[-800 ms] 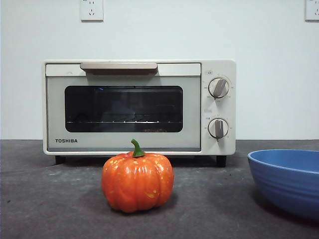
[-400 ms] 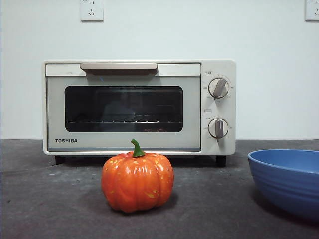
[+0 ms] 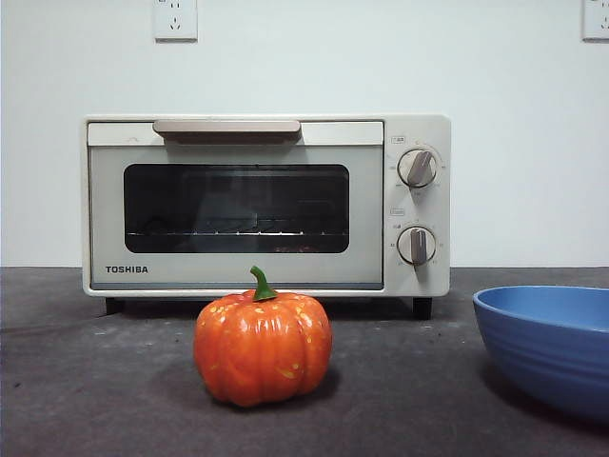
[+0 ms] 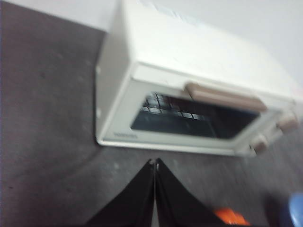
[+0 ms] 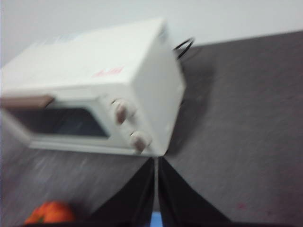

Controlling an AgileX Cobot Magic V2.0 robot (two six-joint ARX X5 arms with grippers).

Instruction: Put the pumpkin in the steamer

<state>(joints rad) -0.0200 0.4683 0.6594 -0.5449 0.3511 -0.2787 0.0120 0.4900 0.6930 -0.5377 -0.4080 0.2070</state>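
Glossy orange ribbed pumpkin (image 3: 263,347) sits on dark grey table (image 3: 95,400) before cream-white boxy steamer (image 3: 265,204), door closed. Left gripper (image 4: 155,163) and right gripper (image 5: 155,161) hang above, jaws pressed together, empty.

Your front camera sits low and close, facing the steamer (image 3: 265,205) squarely. Both wrist cameras look down from high; all three share steamer and pumpkin (image 3: 263,347).

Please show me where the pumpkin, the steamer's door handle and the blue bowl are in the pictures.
pumpkin (image 3: 263,347): front view, the middle of its orange body.
steamer's door handle (image 3: 226,128): front view, the middle of the bar above the glass.
blue bowl (image 3: 547,345): front view, its ribbed outer wall.
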